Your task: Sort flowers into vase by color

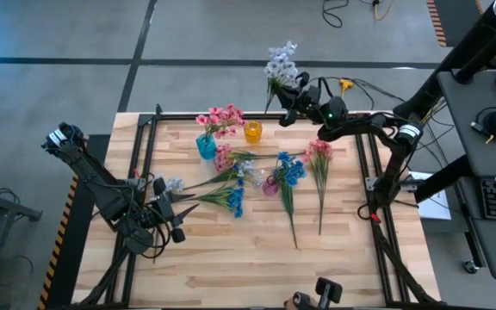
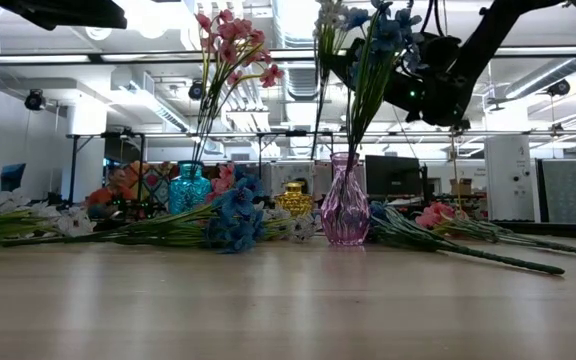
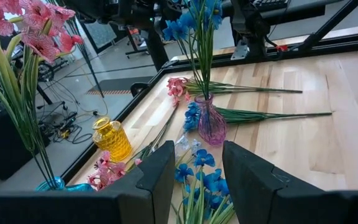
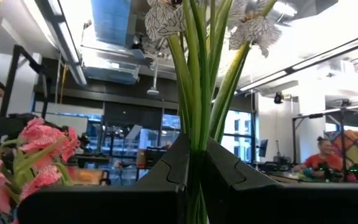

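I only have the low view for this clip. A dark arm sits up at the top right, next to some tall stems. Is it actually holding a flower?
Observer: Yes. The right wrist view shows the right gripper shut on the green stems of a white spray.
Operator: I can't find the other arm at all. Where is it?
Observer: The high view puts it at the left side of the table. In its wrist view the left gripper is open with nothing between its fingers.
Operator: Is anything in the yellow vase? Other things block it for me.
Observer: No. The left wrist view shows the yellow vase with no stems in it.
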